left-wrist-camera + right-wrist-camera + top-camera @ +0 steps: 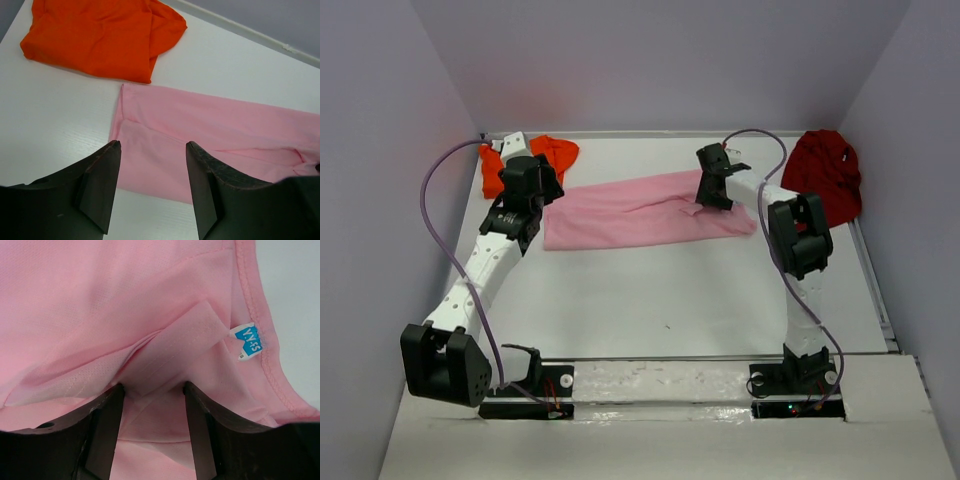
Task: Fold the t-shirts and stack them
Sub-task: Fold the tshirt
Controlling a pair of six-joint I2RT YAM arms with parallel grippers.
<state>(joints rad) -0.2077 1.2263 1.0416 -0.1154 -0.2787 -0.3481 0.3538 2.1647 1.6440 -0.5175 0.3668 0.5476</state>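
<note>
pink tee (pixel 640 212) flat ctr; orange tee (pixel 558 153) bunched far-L; red tee (pixel 825 170) crumpled far-R

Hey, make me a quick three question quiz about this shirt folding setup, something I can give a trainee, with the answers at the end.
1. True or false: the three t-shirts are stacked in one pile.
2. Fill in: the dark red t-shirt lies bunched at the table's far ___ corner, by the robot's own sides.
3. Which shirt is the right gripper down at, jaws open? A the orange t-shirt; B the pink t-shirt; C the dark red t-shirt.
Key: 1 false; 2 right; 3 B.
</note>
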